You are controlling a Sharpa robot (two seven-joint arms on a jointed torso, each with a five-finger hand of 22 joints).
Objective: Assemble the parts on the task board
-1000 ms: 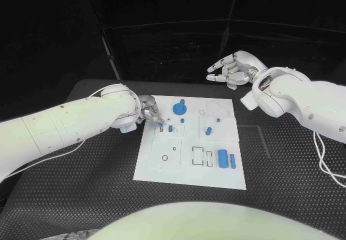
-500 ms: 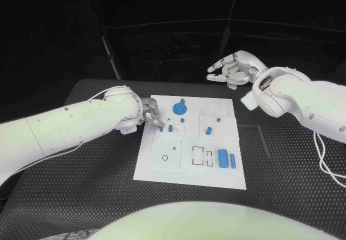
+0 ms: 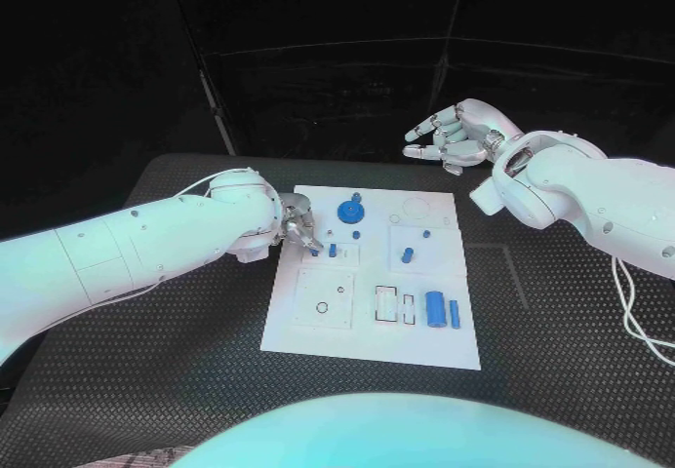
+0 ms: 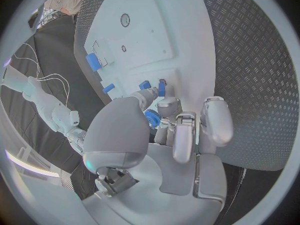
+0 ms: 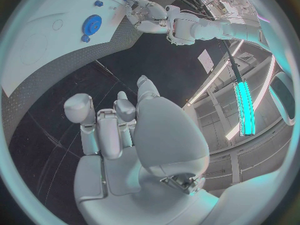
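Note:
The white task board [image 3: 373, 331] lies mid-table. On it are a blue gear [image 3: 352, 209], two small blue parts [image 3: 322, 251] side by side, a blue peg [image 3: 407, 255] and two blue cylinders [image 3: 442, 310]. My left hand [image 3: 296, 219] hovers at the board's left edge with its fingers curled in. Its thumb tip [image 4: 149, 94] reaches down beside the small blue parts [image 4: 145, 85], and I cannot tell whether it touches them. My right hand [image 3: 453, 135] hangs raised beyond the board's far right corner, fingers apart and holding nothing. The right wrist view shows the gear [image 5: 92, 23] and my left hand [image 5: 147, 12].
The board has empty cut-outs: a round outline [image 3: 416, 209] at the far right, a square plate with a hole [image 3: 324, 297] and rectangular slots [image 3: 394, 304]. Black ribbed matting [image 3: 563, 322] surrounds the board. A white cable [image 3: 636, 322] trails by my right arm.
My left hand has crept a little nearer the two small blue parts, its fingertips lower over the board. My right hand has stayed where it was.

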